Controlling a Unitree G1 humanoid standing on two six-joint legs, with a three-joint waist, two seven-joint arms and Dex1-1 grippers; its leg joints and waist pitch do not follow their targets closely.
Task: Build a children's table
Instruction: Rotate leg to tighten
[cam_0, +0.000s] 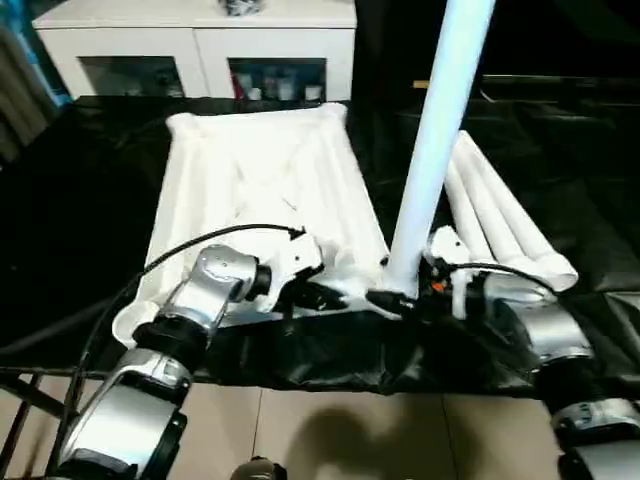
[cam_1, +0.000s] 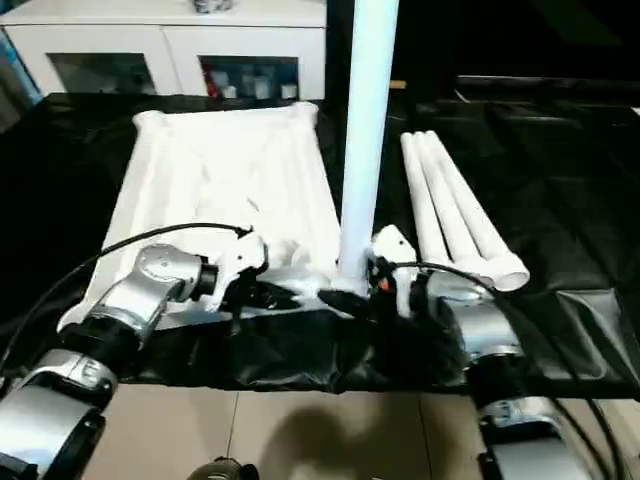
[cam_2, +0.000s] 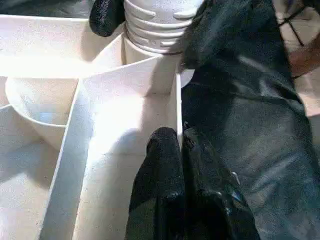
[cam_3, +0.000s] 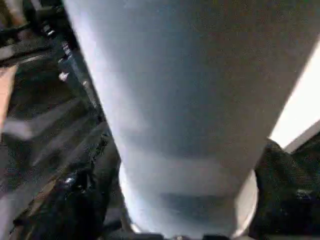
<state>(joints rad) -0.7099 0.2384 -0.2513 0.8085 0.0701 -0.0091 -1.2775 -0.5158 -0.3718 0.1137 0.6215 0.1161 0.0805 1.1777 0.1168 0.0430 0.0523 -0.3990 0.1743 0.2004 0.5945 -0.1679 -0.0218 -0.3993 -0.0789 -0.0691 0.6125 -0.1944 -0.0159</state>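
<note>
- The table top (cam_0: 262, 190) lies upside down on black sheet (cam_0: 330, 360).
- 1 leg (cam_0: 437, 140) stands upright in its near corner socket; right gripper (cam_0: 400, 296) fingers sit around leg's base.
- Left gripper (cam_2: 181, 150), pinched together, presses the top's near rim.
- 3 legs (cam_0: 500, 220) lie right of the top.

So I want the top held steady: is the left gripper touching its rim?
Touching. In the left wrist view the left gripper is shut on the thin rim wall of the top.

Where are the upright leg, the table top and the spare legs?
upright leg (cam_0: 432, 140): left eye view, mid-shaft.
table top (cam_0: 230, 170): left eye view, ribbed underside, left part.
spare legs (cam_0: 500, 225): left eye view, middle of the bundle lying right of the top.
</note>
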